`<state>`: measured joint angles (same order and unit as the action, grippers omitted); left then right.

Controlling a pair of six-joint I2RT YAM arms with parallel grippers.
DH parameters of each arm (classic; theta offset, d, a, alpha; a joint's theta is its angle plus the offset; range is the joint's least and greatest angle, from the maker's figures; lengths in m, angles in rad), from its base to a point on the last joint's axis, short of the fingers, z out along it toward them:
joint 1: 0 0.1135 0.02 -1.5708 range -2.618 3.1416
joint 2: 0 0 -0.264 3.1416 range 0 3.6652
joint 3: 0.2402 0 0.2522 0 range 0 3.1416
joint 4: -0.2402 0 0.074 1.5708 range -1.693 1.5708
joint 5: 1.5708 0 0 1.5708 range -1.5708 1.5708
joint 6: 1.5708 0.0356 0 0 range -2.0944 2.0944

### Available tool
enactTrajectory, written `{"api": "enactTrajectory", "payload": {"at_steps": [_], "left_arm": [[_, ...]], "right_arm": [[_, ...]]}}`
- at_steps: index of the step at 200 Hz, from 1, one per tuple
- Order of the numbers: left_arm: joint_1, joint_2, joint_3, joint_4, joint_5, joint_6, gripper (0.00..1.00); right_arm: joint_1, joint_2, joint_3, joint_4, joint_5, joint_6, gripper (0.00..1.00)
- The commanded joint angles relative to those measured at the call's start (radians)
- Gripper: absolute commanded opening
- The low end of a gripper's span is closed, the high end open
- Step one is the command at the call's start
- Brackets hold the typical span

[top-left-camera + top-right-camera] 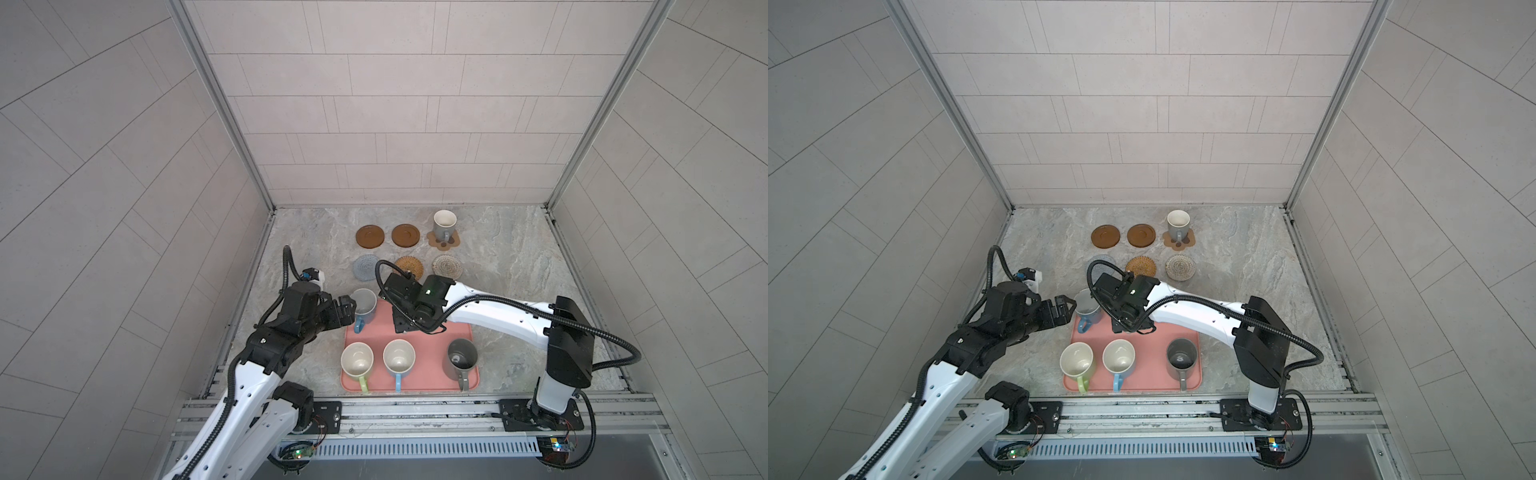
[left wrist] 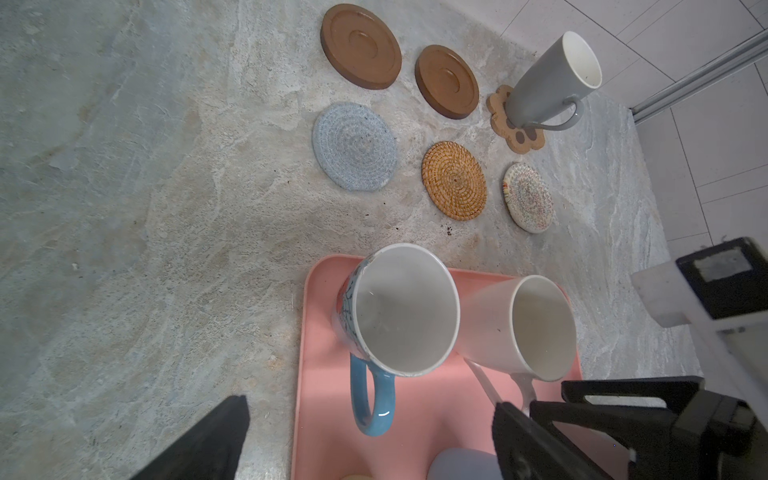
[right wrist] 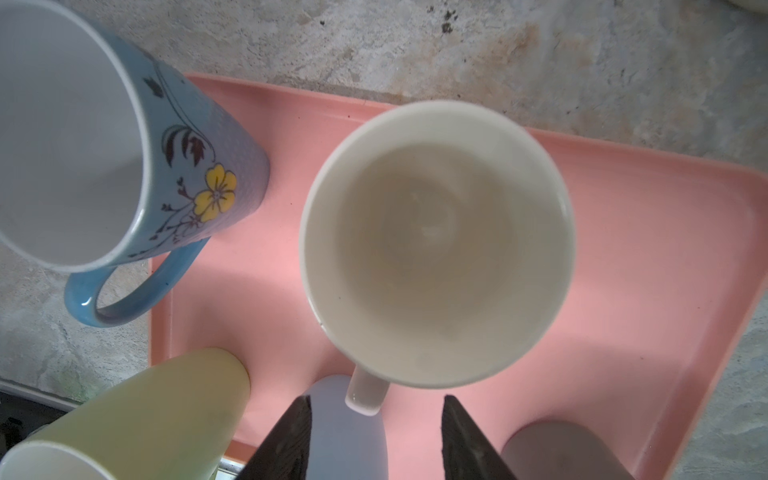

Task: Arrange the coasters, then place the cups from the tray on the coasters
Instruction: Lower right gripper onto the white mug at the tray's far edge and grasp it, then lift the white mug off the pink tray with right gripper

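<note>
In both top views the right arm hides the pale pink cup entirely and covers the near edge of the golden rattan coaster; its cable crosses part of the grey-blue crochet coaster. The right wrist view cuts off the blue cup, the yellow-green cup, the light blue cup and the dark grey cup at its edges, the near ones blurred, and the right gripper shows only as blurred finger ends
</note>
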<state>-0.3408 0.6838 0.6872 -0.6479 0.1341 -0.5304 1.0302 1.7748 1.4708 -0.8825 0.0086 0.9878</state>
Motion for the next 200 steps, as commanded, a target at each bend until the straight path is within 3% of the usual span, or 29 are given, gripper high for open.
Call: {"api": "enactTrajectory", "payload": {"at_steps": [1, 70, 140, 200], "left_arm": [[-0.005, -0.012, -0.017, 0.002, -0.004, 0.002, 0.99], [-0.004, -0.017, -0.025, 0.011, 0.001, -0.005, 0.99], [-0.004, -0.020, -0.034, 0.012, 0.000, -0.010, 0.99], [-0.004, -0.023, -0.035, 0.011, 0.000, -0.013, 0.99]], "right_arm": [[0.011, 0.016, -0.024, -0.011, 0.030, 0.038, 0.52], [0.011, 0.042, -0.035, -0.026, 0.080, 0.051, 0.45], [0.009, 0.017, -0.076, -0.031, 0.099, 0.031, 0.25], [0.008, 0.023, -0.101, -0.015, 0.113, 0.024, 0.20]]}}
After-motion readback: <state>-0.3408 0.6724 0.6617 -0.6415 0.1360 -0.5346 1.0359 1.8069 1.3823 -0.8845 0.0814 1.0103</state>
